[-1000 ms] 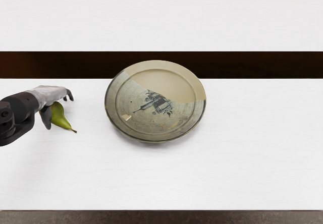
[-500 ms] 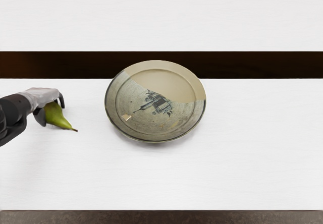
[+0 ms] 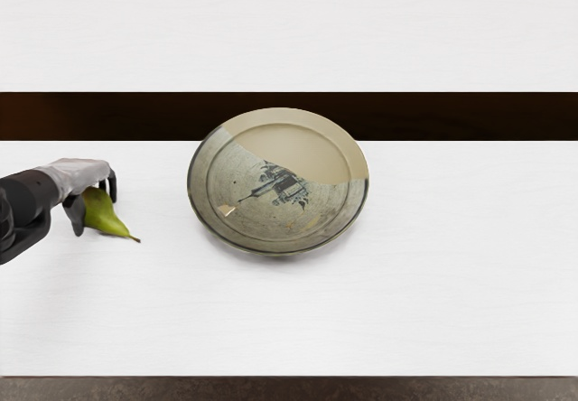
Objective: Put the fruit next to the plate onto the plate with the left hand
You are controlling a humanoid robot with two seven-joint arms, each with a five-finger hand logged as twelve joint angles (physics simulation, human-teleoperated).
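A green pear (image 3: 110,223) lies on the white table at the left, its stem pointing right toward the plate (image 3: 298,144). My left hand (image 3: 94,208) reaches in from the left edge and is curled over the pear's fat end. The thumb sits on the pear's left side and the fingers (image 3: 110,184) hook over its top. The pear still rests on the tabletop. The round grey-beige plate with a dark print in its middle stands a short gap to the right of the pear, with nothing on it. The right arm does not show.
A dark gap (image 3: 406,116) runs across behind the plate, between the near white table (image 3: 415,311) and a second white surface (image 3: 289,40) farther back. The plate's far rim overhangs that gap.
The left hand's fingers went from stretched out above the pear to curled around it. The hand drew slightly left, and the pear shifted a little on the table.
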